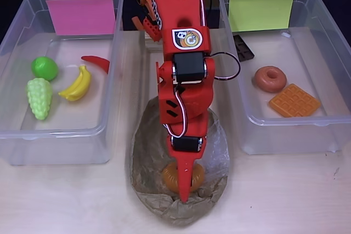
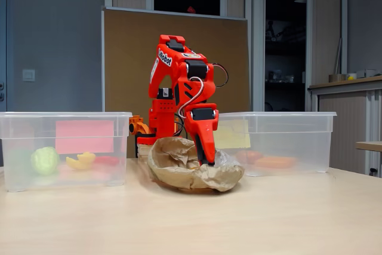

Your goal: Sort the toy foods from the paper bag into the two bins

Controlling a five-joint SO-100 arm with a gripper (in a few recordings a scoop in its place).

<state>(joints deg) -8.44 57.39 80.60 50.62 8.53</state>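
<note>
Inside the paper bag, jaws apparently grip the croissant, near its rim.

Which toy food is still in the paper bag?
The orange croissant, lying in the paper bag under the gripper; all others already lie in the bins.

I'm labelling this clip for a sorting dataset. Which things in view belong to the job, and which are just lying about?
Job:
- paper bag
- croissant in the bag
- gripper
- pink-label bin: green ball, grapes, banana, chili
- yellow-label bin: donut, waffle, chocolate bar

Lying about:
- cork board
</note>
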